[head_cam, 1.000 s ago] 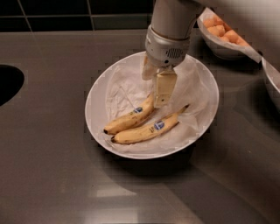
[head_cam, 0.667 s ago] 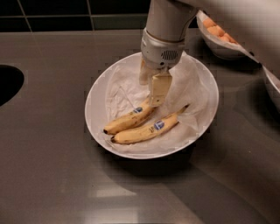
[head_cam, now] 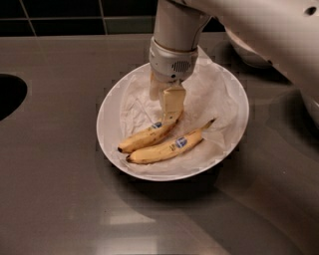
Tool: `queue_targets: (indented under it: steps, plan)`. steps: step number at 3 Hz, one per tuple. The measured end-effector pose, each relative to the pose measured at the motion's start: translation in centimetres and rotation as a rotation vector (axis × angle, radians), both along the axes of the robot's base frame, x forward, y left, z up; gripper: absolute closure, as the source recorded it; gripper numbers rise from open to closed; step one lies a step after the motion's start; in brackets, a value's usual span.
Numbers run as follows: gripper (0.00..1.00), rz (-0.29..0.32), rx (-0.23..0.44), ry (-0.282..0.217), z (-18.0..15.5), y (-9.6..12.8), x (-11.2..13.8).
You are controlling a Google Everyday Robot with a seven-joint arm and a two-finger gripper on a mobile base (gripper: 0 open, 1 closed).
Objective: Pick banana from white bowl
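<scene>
Jaws shifted left over banana (head_cam: 144, 138), grey countertop (head_cam: 50, 189)

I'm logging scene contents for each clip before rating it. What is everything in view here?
white bowl: one, white, middle of the counter
paper lining: one, white, crumpled, inside the white bowl
banana: one, speckled yellow, blue sticker, in the bowl, far side
longer banana: one, yellow, blue sticker, beside it, near side
second bowl: one, pale, top right, mostly behind the arm
counter: one, grey-brown, under everything
dark opening: one, black, counter's left edge
tiled wall: one, dark, at the back
arm: one, white, across the upper right
tool: one, cream, low in the bowl at the banana's right end
</scene>
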State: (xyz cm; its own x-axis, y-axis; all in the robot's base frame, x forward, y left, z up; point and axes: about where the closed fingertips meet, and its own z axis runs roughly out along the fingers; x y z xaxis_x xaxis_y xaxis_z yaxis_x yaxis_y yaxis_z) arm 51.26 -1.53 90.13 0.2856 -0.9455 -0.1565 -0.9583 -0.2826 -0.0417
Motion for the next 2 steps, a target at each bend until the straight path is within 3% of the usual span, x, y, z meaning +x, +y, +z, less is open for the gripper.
queue_targets:
  steps: [2]
  plan:
    - [0.43,0.003,-0.004,0.028,-1.50,-0.33,-0.17]
